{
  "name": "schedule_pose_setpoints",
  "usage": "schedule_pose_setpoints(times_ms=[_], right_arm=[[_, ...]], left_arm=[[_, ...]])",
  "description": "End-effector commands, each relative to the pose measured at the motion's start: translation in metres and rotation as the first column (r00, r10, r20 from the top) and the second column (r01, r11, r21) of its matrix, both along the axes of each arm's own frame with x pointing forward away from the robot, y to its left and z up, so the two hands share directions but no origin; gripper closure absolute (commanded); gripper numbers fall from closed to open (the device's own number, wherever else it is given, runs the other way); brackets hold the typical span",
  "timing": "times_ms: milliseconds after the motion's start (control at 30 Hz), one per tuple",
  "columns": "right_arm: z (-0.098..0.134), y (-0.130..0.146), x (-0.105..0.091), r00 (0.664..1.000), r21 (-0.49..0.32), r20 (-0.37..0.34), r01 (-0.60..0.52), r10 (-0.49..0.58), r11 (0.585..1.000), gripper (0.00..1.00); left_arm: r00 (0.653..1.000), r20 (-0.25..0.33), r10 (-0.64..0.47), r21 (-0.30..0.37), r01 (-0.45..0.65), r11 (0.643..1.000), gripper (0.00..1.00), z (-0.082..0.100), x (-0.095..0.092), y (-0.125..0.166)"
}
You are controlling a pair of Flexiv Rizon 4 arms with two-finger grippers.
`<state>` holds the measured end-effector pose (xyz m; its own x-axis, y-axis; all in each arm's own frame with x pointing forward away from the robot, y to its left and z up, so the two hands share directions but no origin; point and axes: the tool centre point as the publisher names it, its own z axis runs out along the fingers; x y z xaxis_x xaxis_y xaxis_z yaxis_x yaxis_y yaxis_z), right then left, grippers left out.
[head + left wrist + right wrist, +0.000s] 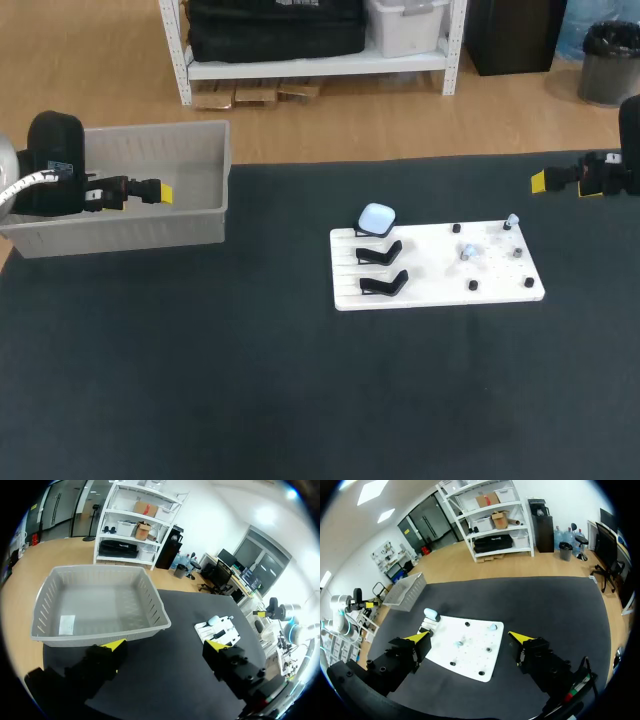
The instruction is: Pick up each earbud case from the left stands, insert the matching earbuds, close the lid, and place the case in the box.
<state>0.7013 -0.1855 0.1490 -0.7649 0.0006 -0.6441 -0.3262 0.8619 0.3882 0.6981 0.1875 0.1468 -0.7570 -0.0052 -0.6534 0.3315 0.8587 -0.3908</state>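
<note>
earbud case (377,218) on white board (430,287), left hand (161,191) by grey box (120,233)

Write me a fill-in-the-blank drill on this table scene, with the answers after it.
The one case sits on the rearmost of ___ stands.
The box holds ___ cases.
The left gripper and right gripper are both ___.
Missing: three; no; open.

Open table (280,400) between grey box (130,228) and white board (430,285), black stands (383,283) and pegs (473,286) atop board
</note>
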Motion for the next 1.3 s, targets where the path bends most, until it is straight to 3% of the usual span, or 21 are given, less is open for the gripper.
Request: schedule_pose_setpoints(times_ms=[33, 433, 567, 667, 833, 1000, 1233, 1300], right_arm=[[0.0, 0.0, 0.0, 1.0, -0.002, -0.001, 0.001, -0.001, 1.0, 0.0], [0.0, 0.0, 0.0, 1.0, -0.002, -0.001, 0.001, -0.001, 1.0, 0.0], [0.0, 0.0, 0.0, 1.0, -0.002, -0.001, 0.001, -0.001, 1.0, 0.0], [0.0, 0.0, 0.0, 1.0, -0.002, -0.001, 0.001, -0.001, 1.0, 0.0], [0.0, 0.0, 0.0, 1.0, -0.002, -0.001, 0.001, -0.001, 1.0, 0.0], [0.0, 0.0, 0.0, 1.0, -0.002, -0.001, 0.001, -0.001, 1.0, 0.0], [0.0, 0.0, 0.0, 1.0, -0.002, -0.001, 0.001, -0.001, 1.0, 0.0], [0.0, 0.0, 0.0, 1.0, -0.002, -0.001, 0.001, -0.001, 1.0, 0.0]], left_arm=[[1.0, -0.011, 0.005, 0.011, -0.005, 1.0, 0.0, 0.002, 0.001, -0.002], [1.0, -0.011, 0.005, 0.011, -0.005, 1.0, 0.0, 0.002, 0.001, -0.002], [0.997, 0.03, -0.067, 0.028, 0.066, 0.997, 0.0, 0.008, 0.002, -0.009], [0.98, 0.06, -0.188, 0.066, 0.184, 0.981, 0.0, 0.013, 0.005, -0.023], [0.907, 0.133, -0.4, 0.128, 0.385, 0.914, 0.0, 0.031, 0.008, -0.048], [0.827, 0.182, -0.532, 0.144, 0.513, 0.846, 0.0, 0.038, 0.015, -0.07], [0.658, 0.237, -0.714, 0.228, 0.677, 0.7, 0.0, 0.032, 0.02, -0.102], [0.622, 0.257, -0.739, 0.25, 0.696, 0.673, 0.0, 0.028, 0.023, -0.112]])
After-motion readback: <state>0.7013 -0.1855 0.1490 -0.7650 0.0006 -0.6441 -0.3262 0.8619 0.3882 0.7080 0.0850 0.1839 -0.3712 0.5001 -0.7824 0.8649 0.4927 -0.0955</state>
